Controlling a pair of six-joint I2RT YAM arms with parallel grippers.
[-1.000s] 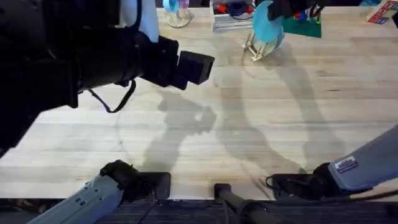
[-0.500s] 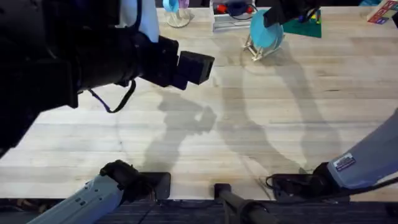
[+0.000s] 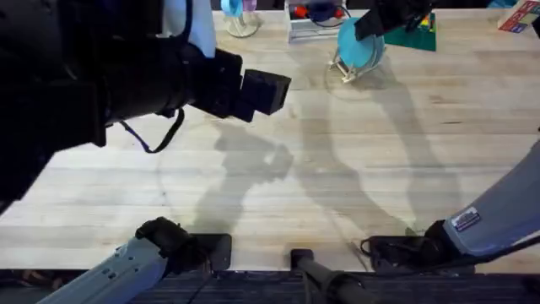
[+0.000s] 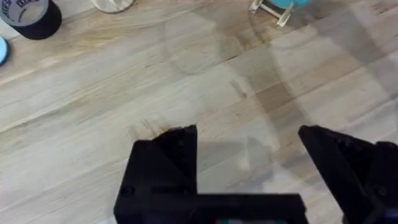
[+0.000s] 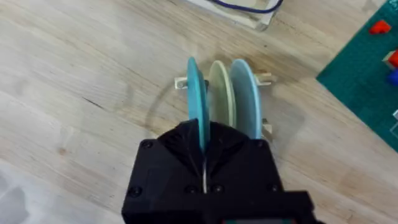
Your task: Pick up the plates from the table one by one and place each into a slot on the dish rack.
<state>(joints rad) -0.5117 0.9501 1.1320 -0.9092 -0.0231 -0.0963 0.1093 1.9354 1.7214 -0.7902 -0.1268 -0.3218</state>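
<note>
Overhead: right gripper (image 3: pixel 380 19) seen at far side of table (image 3: pixel 337 169), over wooden rack (image 3: pixel 348 66), clamped on rim of teal plate (image 3: pixel 356 44) standing on edge in rack. Left arm raised near camera, left gripper (image 3: pixel 263 91) well apart from rack, over bare wood.

Left wrist: left gripper's fingers (image 4: pixel 166 158) spread wide, nothing between them; rack (image 4: pixel 268 9) and a sliver of teal plate noted far off across the table.

Right wrist: three plates upright in rack (image 5: pixel 264 78), side by side: teal plate (image 5: pixel 196 93), cream plate (image 5: pixel 220 93), second teal plate (image 5: pixel 247 96). Right gripper (image 5: pixel 204 152) pinched shut on top edge of first teal plate, apparently seated in its slot.

Handling, judged: thin plain plastic, so light, stiff, smooth and likely slippery; not fragile. Best hold judged a firm pinch on the rim, top centre, to keep plate vertical. Light rack may shift if nudged on release.
</note>
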